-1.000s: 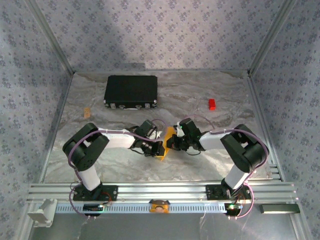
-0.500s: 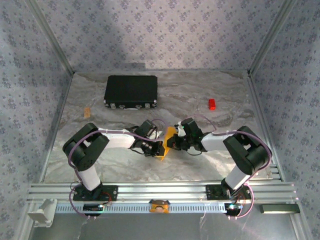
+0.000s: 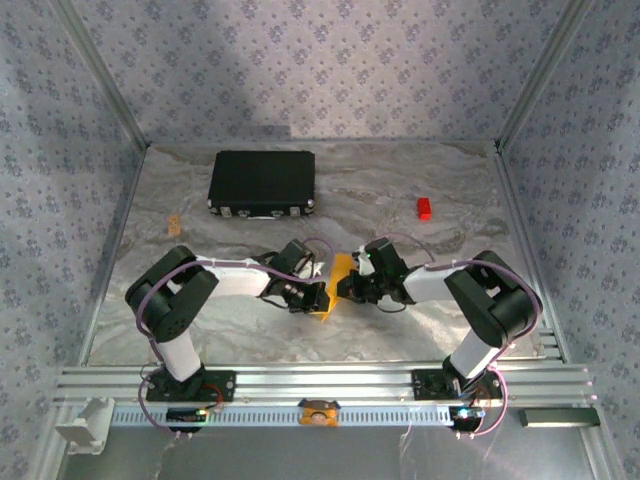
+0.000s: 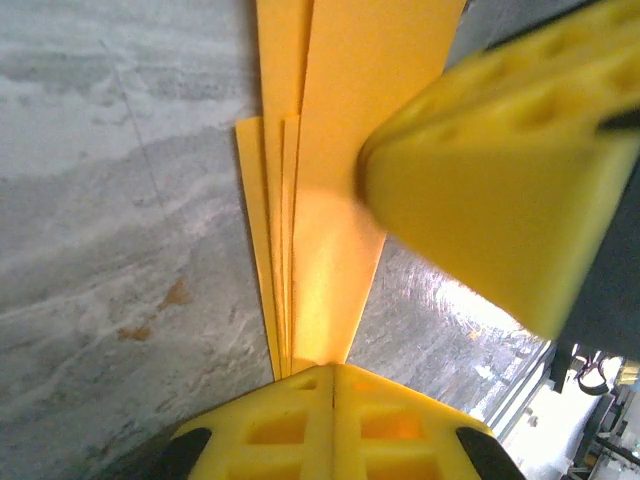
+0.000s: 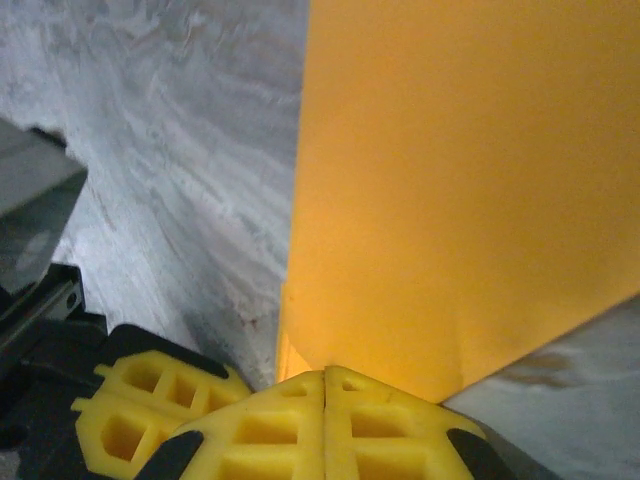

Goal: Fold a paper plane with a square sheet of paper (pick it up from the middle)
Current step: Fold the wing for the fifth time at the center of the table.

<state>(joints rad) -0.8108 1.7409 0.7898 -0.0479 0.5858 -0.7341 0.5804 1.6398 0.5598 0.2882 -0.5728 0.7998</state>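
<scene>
The orange paper (image 3: pixel 334 284) is folded into a narrow, layered strip and hangs on edge between the two arms at the middle of the table. My left gripper (image 3: pixel 317 297) is shut on its near end, where several stacked layers (image 4: pixel 300 250) run away from the closed jaws. My right gripper (image 3: pixel 348 285) is shut on a broad flap of the same paper (image 5: pixel 450 200). In the left wrist view the right gripper's yellow fingers (image 4: pixel 500 180) press close against the paper. Its final shape is hidden by the grippers.
A black rectangular case (image 3: pixel 262 183) lies at the back left. A small red block (image 3: pixel 424 208) sits at the back right. A small tan scrap (image 3: pixel 173 224) lies near the left edge. Metal frame posts and patterned walls ring the grey marbled table (image 3: pixel 420 330).
The right arm's wrist has shifted slightly to the right and its elbow has moved a little with it. The left arm and the paper have barely moved.
</scene>
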